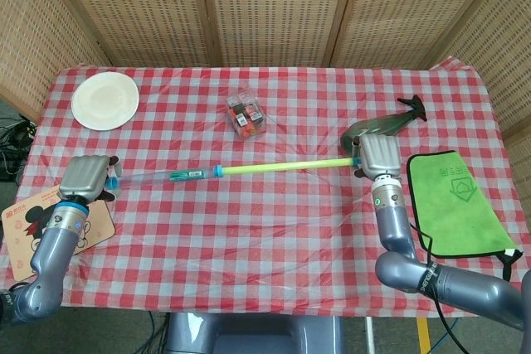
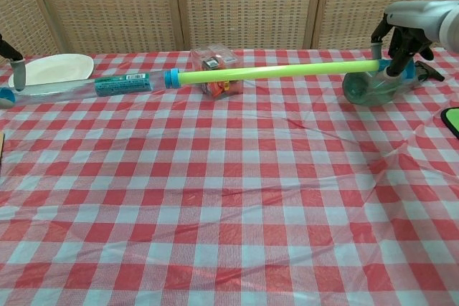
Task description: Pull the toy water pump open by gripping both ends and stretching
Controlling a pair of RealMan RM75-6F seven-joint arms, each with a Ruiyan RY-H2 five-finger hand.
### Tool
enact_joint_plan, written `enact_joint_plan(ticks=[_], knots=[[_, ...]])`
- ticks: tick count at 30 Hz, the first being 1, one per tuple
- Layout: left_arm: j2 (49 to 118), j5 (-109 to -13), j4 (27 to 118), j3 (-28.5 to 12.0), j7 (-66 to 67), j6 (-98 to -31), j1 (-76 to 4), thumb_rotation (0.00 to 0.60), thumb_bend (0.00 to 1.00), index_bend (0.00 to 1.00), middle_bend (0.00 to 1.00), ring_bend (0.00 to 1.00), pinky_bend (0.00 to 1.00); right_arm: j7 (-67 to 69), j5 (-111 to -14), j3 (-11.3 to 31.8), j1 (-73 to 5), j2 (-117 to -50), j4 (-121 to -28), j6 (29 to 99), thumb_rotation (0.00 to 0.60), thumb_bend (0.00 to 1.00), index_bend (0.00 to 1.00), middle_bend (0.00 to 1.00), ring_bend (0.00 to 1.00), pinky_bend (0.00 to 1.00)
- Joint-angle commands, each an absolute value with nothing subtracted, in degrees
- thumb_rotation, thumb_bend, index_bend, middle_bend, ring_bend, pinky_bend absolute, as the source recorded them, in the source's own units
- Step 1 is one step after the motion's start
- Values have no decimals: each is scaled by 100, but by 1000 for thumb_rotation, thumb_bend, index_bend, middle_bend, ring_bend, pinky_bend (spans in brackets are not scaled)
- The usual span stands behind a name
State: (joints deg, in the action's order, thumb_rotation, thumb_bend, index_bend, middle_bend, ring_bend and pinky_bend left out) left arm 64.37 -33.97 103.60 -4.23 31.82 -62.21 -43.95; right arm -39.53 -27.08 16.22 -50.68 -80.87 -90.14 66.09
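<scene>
Table (image 1: 274, 230) under red check cloth. Pump (image 1: 241, 169) stretched long across middle, off cloth. Left hand (image 1: 85, 177) grasps clear left end; right hand (image 1: 378, 156) grasps yellow right end. Green cloth (image 1: 455, 201) far right, plate (image 1: 104, 100) far left, bottle (image 1: 383, 125) behind right hand.

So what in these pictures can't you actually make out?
- Left hand: chest view cuts it off at the left edge.
- Fingers of the right hand: head view shows only its back, so the grip on the yellow-green and clear toy water pump is hidden.
- Small clear plastic box: contents too small in both views.
- Cartoon-printed card: partly under the left arm.
</scene>
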Motion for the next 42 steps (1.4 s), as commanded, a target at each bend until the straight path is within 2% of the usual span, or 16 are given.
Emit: enact_joint_plan(ticks=[1, 7, 10, 11, 12, 13, 15, 17, 21, 23, 29, 32, 34, 39, 42], knots=[[6416, -3417, 10364, -434, 3174, -6196, -4388, 600, 377, 554, 945, 831, 696, -3988, -2694, 1625, -5061, -8071, -9025, 6644, 600, 510, 812, 1000, 1000, 778], [6406, -3473, 10393, -459, 3205, -6176, -4398, 600, 375, 543, 928, 825, 695, -4000, -2672, 1640, -5024, -8018, -9107, 6681, 600, 510, 807, 1000, 1000, 777], [6407, -3626, 10504, -452, 3297, -6189, -4432, 600, 353, 467, 784, 704, 615, -4033, -2741, 1582, -4996, -7959, -9164, 6667, 600, 476, 726, 994, 984, 757], [6394, -3644, 10535, -441, 3313, -6180, -4433, 600, 325, 409, 668, 602, 546, -4047, -2768, 1551, -4985, -7938, -9175, 6651, 600, 439, 642, 947, 930, 705], [6374, -3653, 10571, -426, 3331, -6157, -4436, 600, 291, 339, 530, 485, 465, -4077, -2778, 1510, -4975, -7910, -9187, 6619, 600, 393, 536, 853, 833, 629], [6346, -3654, 10608, -409, 3349, -6111, -4444, 600, 264, 288, 431, 409, 409, -4122, -2763, 1469, -4970, -7880, -9194, 6579, 600, 363, 464, 766, 750, 573], [6276, -3634, 10676, -378, 3362, -5994, -4461, 600, 207, 154, 178, 228, 273, -4202, -2644, 1412, -4963, -7837, -9192, 6484, 600, 289, 278, 486, 492, 425], [6215, -3619, 10732, -365, 3304, -5885, -4458, 600, 189, 99, 78, 141, 216, -4204, -2521, 1396, -4950, -7820, -9146, 6397, 600, 253, 180, 321, 329, 339], [6168, -3685, 10782, -352, 3178, -5823, -4412, 600, 182, 70, 32, 91, 185, -4112, -2429, 1375, -4910, -7837, -9066, 6254, 600, 204, 43, 88, 71, 155], [6163, -3747, 10804, -351, 3093, -5820, -4375, 600, 182, 59, 15, 78, 174, -4098, -2397, 1339, -4893, -7844, -9025, 6196, 600, 191, 4, 24, 8, 102], [6160, -4247, 10853, -348, 2659, -5928, -4132, 600, 181, 51, 0, 9, 94, -3940, -2636, 1255, -4791, -7855, -8996, 6233, 600, 186, 0, 0, 0, 40], [6263, -5006, 10810, -335, 2145, -6334, -3772, 600, 182, 52, 0, 0, 16, -3678, -3048, 1160, -4599, -7802, -9130, 6396, 600, 182, 0, 0, 0, 2], [6368, -5558, 10691, -276, 1837, -6645, -3529, 600, 182, 54, 0, 0, 0, -3477, -3448, 1052, -4441, -7766, -9215, 6541, 600, 181, 0, 0, 0, 0], [7001, -7345, 9789, 61, 1478, -8197, -2723, 600, 182, 8, 0, 0, 0, -2547, -5409, 417, -3655, -7770, -9184, 7560, 600, 176, 0, 0, 0, 0], [7227, -7767, 9462, 212, 1362, -8592, -2413, 600, 182, 0, 0, 0, 0, -1930, -6350, 81, -3205, -7778, -9005, 8075, 600, 174, 0, 0, 0, 0]])
